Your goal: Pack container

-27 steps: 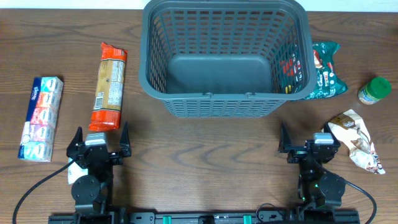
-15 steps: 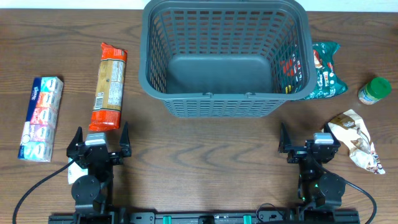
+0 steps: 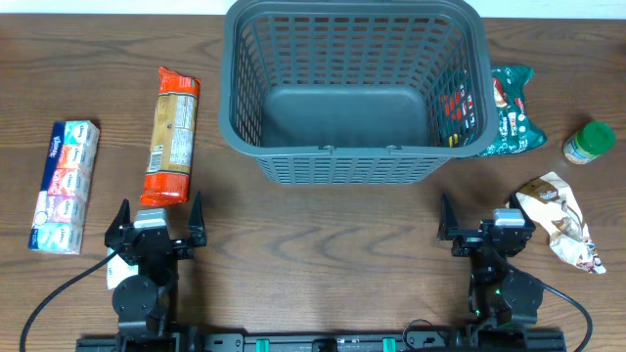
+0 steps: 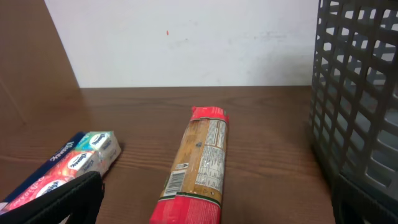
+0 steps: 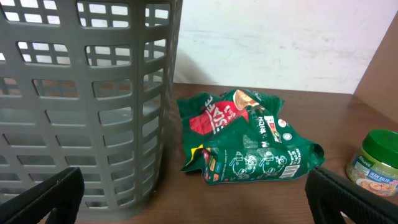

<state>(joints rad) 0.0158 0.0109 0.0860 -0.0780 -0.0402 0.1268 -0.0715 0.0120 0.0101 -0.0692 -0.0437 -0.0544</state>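
The dark grey basket stands at the back middle of the table and is empty. It also shows in the left wrist view and the right wrist view. My left gripper is open and empty near the front left, just in front of a long orange and red packet, which also shows in the left wrist view. My right gripper is open and empty near the front right. A green packet lies against the basket's right wall and shows in the right wrist view.
A tissue pack lies at the far left, also in the left wrist view. A green-lidded jar stands at the far right, also in the right wrist view. A crumpled white and brown packet lies beside my right gripper.
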